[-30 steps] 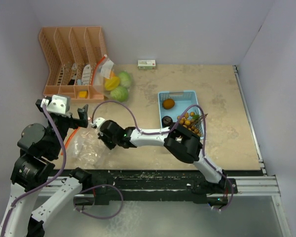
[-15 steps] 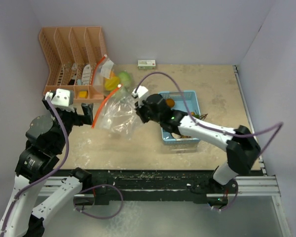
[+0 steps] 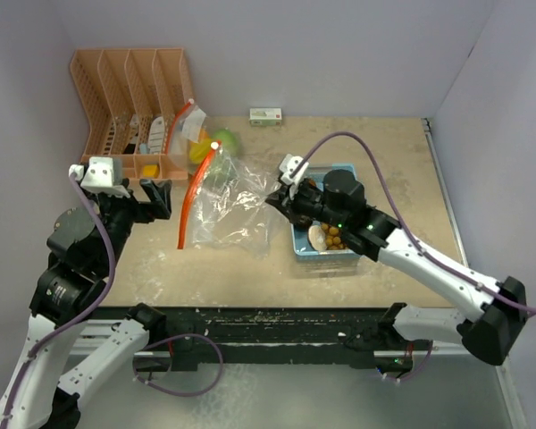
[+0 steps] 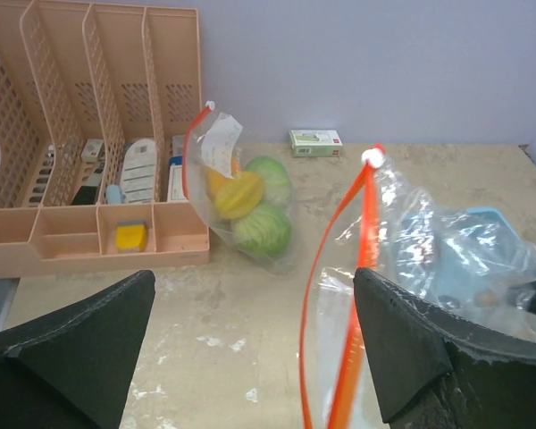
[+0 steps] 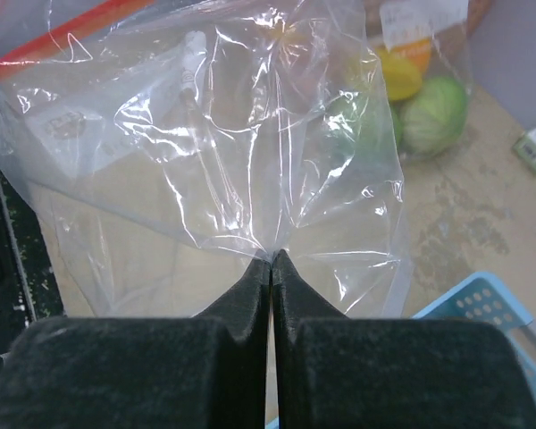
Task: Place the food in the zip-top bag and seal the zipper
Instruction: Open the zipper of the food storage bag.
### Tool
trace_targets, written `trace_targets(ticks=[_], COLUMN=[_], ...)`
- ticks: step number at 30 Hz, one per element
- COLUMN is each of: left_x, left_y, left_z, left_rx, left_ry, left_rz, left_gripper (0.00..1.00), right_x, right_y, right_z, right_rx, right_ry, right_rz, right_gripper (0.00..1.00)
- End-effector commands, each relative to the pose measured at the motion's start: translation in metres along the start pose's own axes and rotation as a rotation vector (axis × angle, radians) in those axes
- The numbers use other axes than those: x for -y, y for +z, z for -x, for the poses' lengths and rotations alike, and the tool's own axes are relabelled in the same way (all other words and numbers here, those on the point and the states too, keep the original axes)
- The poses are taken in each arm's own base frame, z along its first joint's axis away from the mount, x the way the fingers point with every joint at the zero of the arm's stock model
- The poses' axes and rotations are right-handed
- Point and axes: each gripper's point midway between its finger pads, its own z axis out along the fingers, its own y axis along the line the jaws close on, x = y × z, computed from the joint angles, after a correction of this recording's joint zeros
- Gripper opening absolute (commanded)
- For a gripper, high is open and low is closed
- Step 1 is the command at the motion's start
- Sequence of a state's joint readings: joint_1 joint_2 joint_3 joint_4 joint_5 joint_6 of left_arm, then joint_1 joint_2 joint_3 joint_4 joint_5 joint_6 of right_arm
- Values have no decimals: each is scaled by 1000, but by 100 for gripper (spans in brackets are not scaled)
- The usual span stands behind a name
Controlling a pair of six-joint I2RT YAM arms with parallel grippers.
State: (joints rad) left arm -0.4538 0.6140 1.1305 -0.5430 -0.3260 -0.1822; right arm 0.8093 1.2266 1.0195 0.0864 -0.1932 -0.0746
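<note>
R fingers (image 5: 272, 261) are pressed together, pinching a fold of the clear bag (image 3: 230, 213) at its right edge, just left of the tray (image 3: 338, 167). Bag is held up off the worktop (image 3: 402, 179) on that side. Its orange zipper (image 3: 196, 192) runs down the left edge w/ a white slider at the far end, and in the L wrist view the two strips stand a bit apart. L fingers (image 3: 156, 198) are wide apart, gripping nothing, just left of the zipper and in front of the rack (image 3: 129, 94). Food (image 3: 326, 237) sits in the tray: beige slice, brown balls, an orange piece partly behind the R arm. 2nd bag (image 4: 250, 201) w/ yellow & green fruit leans by the rack. Small box (image 3: 265, 116) sits by the back wall.
</note>
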Motion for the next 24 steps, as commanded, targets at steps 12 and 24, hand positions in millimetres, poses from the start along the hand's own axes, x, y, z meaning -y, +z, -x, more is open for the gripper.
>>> trace_targets(ticks=[12, 24], left_x=[76, 102], left_y=[-26, -43], left_z=[6, -12], left_rx=[-12, -75], left_ry=[-77, -95], left_rz=[-443, -616], left_gripper=[97, 93], right_x=[-23, -34], right_y=[-81, -103], right_z=[86, 105], right_rx=[264, 332], right_ry=[-188, -203], right_rz=[105, 146], right_gripper=[0, 0])
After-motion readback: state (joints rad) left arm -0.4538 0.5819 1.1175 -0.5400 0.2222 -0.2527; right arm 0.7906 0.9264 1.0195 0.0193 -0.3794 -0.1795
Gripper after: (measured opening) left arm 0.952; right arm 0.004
